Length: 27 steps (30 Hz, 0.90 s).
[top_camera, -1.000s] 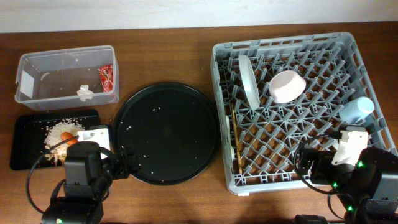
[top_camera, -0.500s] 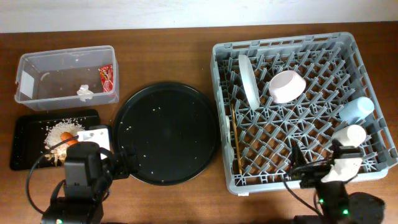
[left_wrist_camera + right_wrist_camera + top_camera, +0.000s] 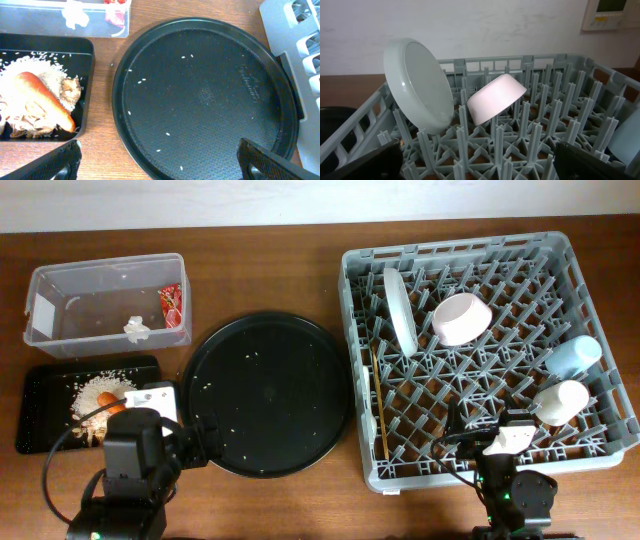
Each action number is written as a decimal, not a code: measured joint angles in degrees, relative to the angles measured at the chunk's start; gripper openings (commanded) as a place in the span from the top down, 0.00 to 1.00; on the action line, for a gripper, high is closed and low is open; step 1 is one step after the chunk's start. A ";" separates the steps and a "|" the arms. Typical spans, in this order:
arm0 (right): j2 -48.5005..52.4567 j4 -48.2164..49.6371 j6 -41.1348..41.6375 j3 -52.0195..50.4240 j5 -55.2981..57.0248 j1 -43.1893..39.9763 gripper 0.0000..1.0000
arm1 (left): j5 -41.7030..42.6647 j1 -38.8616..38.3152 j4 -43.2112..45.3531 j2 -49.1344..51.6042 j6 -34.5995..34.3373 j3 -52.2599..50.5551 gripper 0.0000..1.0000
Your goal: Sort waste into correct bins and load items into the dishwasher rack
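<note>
Overhead, my left gripper (image 3: 160, 158) rests released by the tabletop's near-left corner, my right gripper (image 3: 479, 159) released at the dishwasher rack (image 3: 455, 246), near-right.

The rack (image 3: 455, 245) is grey with a grid pattern, the plate (image 3: 401, 308) and bowl (image 3: 461, 318) white, one cup (image 3: 574, 357) light blue, the round tray (image 3: 268, 395) black with pale specks, the carrot (image 3: 44, 100) at nine o'clock orange.

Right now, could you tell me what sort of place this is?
Probably a dish-clearing station on a wooden table: a dishwasher rack, a clear rubbish tub, a black tray of food scraps.
</note>
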 measured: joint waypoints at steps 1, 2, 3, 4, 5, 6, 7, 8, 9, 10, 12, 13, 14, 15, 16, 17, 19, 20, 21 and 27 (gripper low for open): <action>0.00 0.00 0.00 0.00 0.00 0.00 0.01 | 0.02 0.00 0.00 0.00 0.02 0.00 0.01; 0.00 0.00 -0.02 0.00 0.00 0.00 0.01 | 0.00 0.00 0.00 0.00 0.00 0.00 0.01; 0.00 0.00 -0.02 0.00 0.00 0.00 0.01 | 0.02 0.00 0.00 0.00 0.02 0.00 0.01; 0.00 0.00 -0.04 0.00 0.00 0.00 0.01 | 0.02 0.00 0.00 0.00 0.00 0.00 0.01; 0.00 0.00 0.00 0.00 0.00 0.00 0.01 | 0.02 0.00 0.00 0.00 0.00 0.00 0.01; 0.00 0.00 -0.02 0.00 0.00 0.00 0.01 | 0.00 0.00 0.00 0.00 0.02 0.00 0.01; 0.00 0.00 -0.02 0.00 0.00 0.00 0.01 | 0.02 0.00 0.00 0.00 0.00 0.00 0.01; 0.00 0.00 0.00 0.00 0.00 0.00 0.01 | 0.02 0.00 0.00 0.00 0.02 0.00 0.01; 0.00 0.00 0.00 0.00 0.00 0.00 0.01 | 0.02 0.00 0.00 0.00 0.02 0.00 0.01; 0.00 0.00 0.00 0.00 0.00 0.00 0.01 | 0.00 0.00 0.00 0.00 0.00 0.00 0.01; 0.00 0.00 -0.02 0.00 0.00 0.00 0.01 | 0.00 0.00 0.00 0.00 0.00 0.00 0.01; 0.00 0.00 -0.04 0.00 0.02 0.00 0.01 | 0.02 0.00 0.00 0.00 0.00 0.00 0.01; 0.00 0.00 0.02 0.00 0.00 0.00 0.01 | 0.00 0.00 0.00 0.00 0.02 0.00 0.01; 0.00 0.00 -0.02 0.00 0.00 0.00 0.01 | 0.00 0.00 0.00 -0.04 0.00 0.00 0.01; 0.00 0.00 0.00 0.00 0.02 0.00 0.01 | 0.02 0.00 -0.04 -0.37 0.00 0.00 0.01; 0.00 0.00 0.04 0.00 0.02 0.00 0.01 | 0.02 0.00 -0.92 -1.68 0.02 -0.02 0.01; -0.04 -0.02 0.00 0.00 0.20 0.00 0.01 | -0.48 0.00 0.02 -7.13 0.02 -2.05 0.01; -0.04 0.00 -0.02 0.00 0.26 0.00 0.01 | -0.83 -0.04 2.80 -9.81 0.04 -4.17 0.01; -0.07 -0.07 0.00 0.00 0.37 0.00 0.02 | -1.14 -0.33 8.28 -12.98 0.09 -8.15 0.01; -0.11 -0.07 0.00 0.00 0.42 0.00 0.01 | -1.25 -1.75 42.60 -34.49 0.20 -38.27 0.01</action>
